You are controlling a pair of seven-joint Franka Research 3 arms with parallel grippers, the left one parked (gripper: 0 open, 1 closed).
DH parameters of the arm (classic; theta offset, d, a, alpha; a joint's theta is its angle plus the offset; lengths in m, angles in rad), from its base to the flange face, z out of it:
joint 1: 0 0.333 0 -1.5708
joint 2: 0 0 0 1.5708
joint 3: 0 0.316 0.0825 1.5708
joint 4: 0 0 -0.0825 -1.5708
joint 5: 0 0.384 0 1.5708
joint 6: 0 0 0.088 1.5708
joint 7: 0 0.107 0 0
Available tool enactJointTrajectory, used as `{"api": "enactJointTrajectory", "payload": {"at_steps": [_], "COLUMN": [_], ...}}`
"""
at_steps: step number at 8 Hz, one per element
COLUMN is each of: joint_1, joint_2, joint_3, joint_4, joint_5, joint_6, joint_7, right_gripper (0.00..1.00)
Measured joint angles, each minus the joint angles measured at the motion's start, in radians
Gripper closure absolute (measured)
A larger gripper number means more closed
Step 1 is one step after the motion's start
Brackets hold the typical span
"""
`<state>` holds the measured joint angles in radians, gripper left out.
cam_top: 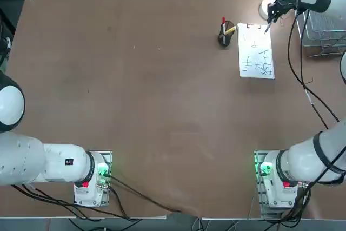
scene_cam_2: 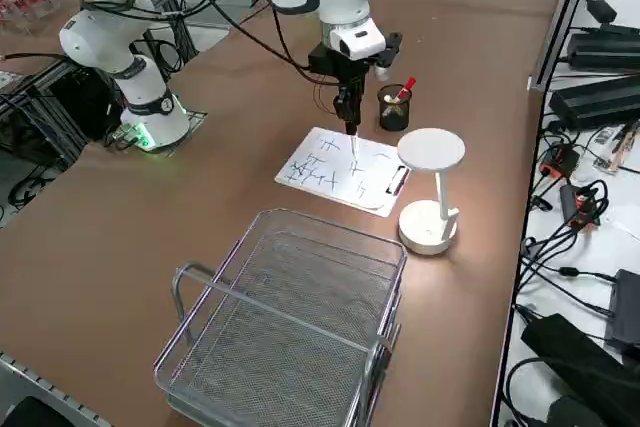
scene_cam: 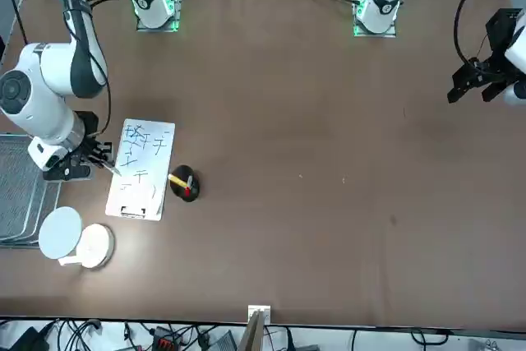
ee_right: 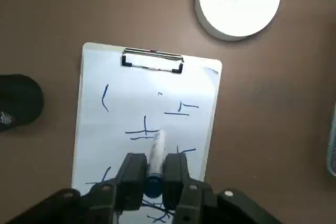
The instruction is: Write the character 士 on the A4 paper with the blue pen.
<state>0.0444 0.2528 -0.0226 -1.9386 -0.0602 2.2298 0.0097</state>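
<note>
Right end effector (ee_right: 153, 174) over the A4 paper (ee_right: 131, 103), fingers pinched on the blue pen (ee_right: 156, 150), pen pointing down at the sheet. Side view: the pen tip (scene_cam_2: 352, 150) looks to be several centimetres above the paper, not touching it. In the top view the paper (cam_top: 255, 50) lies on the brown tabletop (cam_top: 135, 90) toward 1 o'clock, clip (ee_right: 153, 60) at its far edge, dark handwritten strokes scattered across it. A black pen cup (cam_top: 225, 35) stands just beside the sheet at its 9 o'clock, holding a red-topped pen and a yellow marker. White round-based lamp (scene_cam_2: 432, 187) near the clip end. Wire basket (scene_cam_2: 290, 317) well apart from the paper, at the tabletop's right edge.
</note>
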Motion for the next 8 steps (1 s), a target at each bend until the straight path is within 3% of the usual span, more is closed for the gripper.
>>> {"api": "enactJointTrajectory", "payload": {"at_steps": [6,8], "joint_1": [0.009,0.009], "joint_2": [-0.054,-0.077], "joint_3": [0.001,0.002], "joint_4": [-0.124,-0.198], "joint_5": [0.037,0.037], "joint_6": [0.007,0.068], "joint_7": [0.082,0.115], "right_gripper": [0.79,0.79]}}
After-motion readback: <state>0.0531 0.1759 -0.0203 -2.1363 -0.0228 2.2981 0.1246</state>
